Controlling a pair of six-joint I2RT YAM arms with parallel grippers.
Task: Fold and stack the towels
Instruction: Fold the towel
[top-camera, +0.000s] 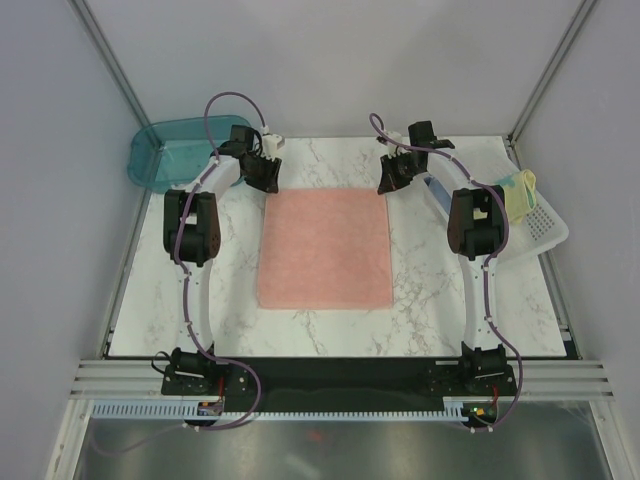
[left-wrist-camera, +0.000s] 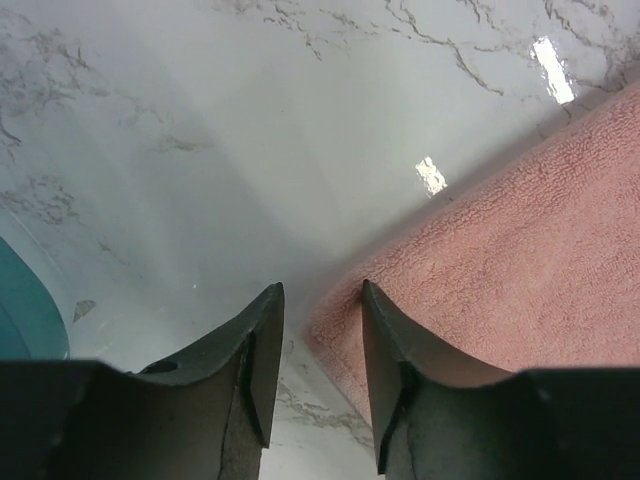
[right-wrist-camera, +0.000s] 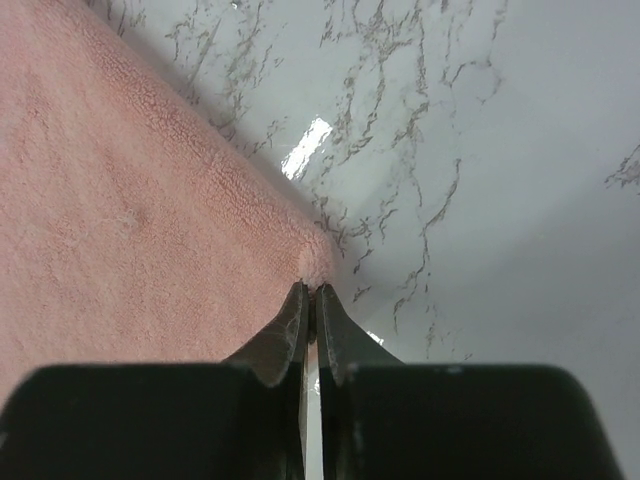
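Marble table bears salmon-pink towel; left hand apart, right hand together at corners.

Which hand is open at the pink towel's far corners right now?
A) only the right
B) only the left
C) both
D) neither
B: the left hand has its fingers spread apart at one corner of the pink towel, while the right hand has its fingers pressed almost together at the other corner.
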